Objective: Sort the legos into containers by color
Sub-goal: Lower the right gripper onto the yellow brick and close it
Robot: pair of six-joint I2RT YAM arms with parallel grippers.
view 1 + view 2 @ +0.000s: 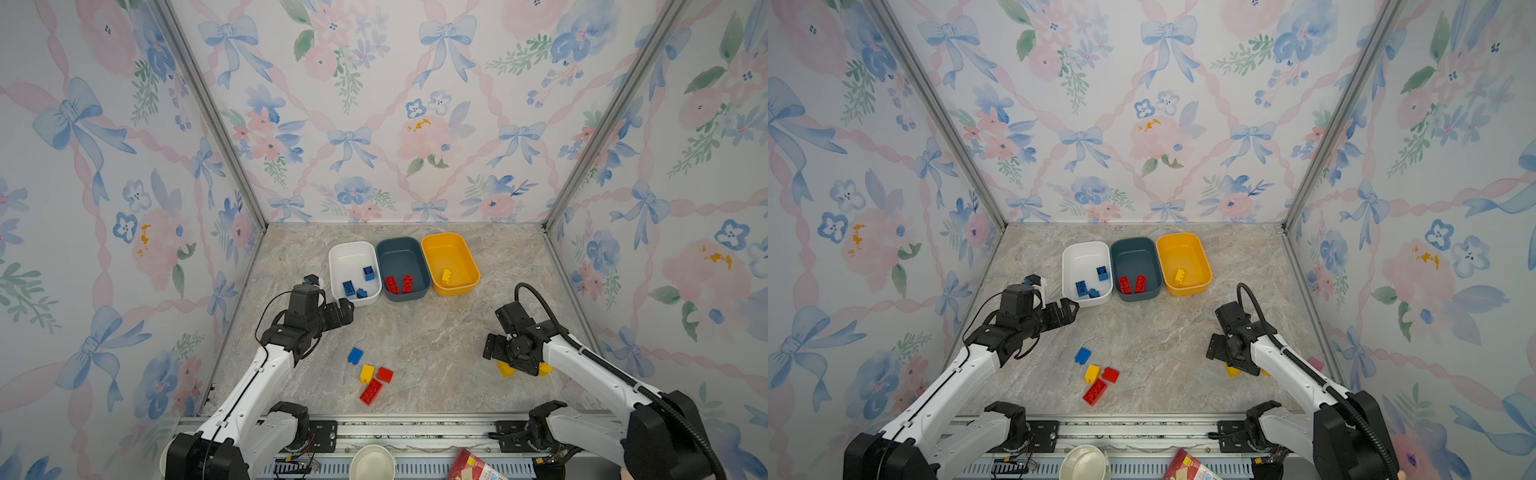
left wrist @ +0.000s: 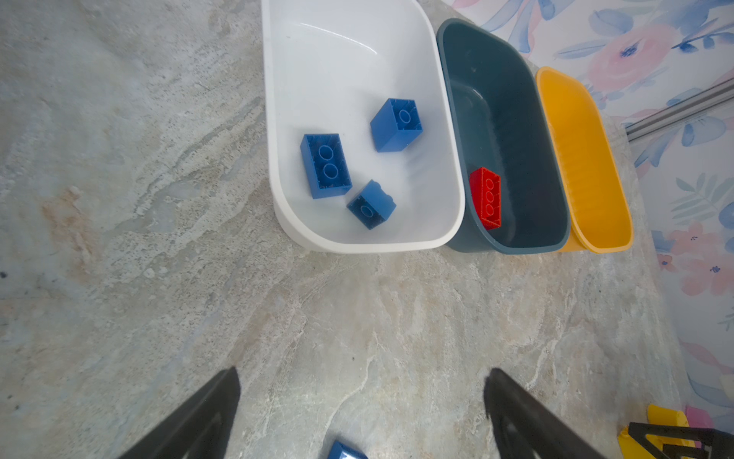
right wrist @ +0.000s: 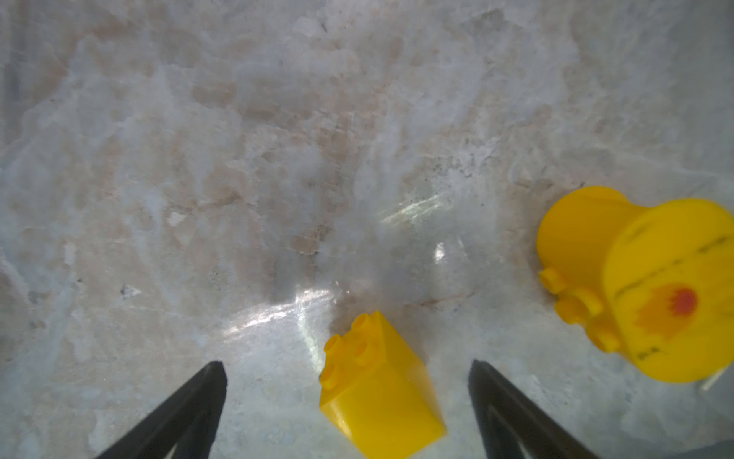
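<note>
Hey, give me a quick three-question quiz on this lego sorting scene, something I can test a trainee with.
1. How many blue bricks lie in the white tub?
2. True or false: the right gripper is shut on the yellow brick below it.
3. Which colour of brick is in the dark teal tub? A blue, B red, C yellow.

Key:
1. Three.
2. False: its jaws stand open, with the yellow brick lying loose on the table between them.
3. B: two red bricks lie there.
</note>
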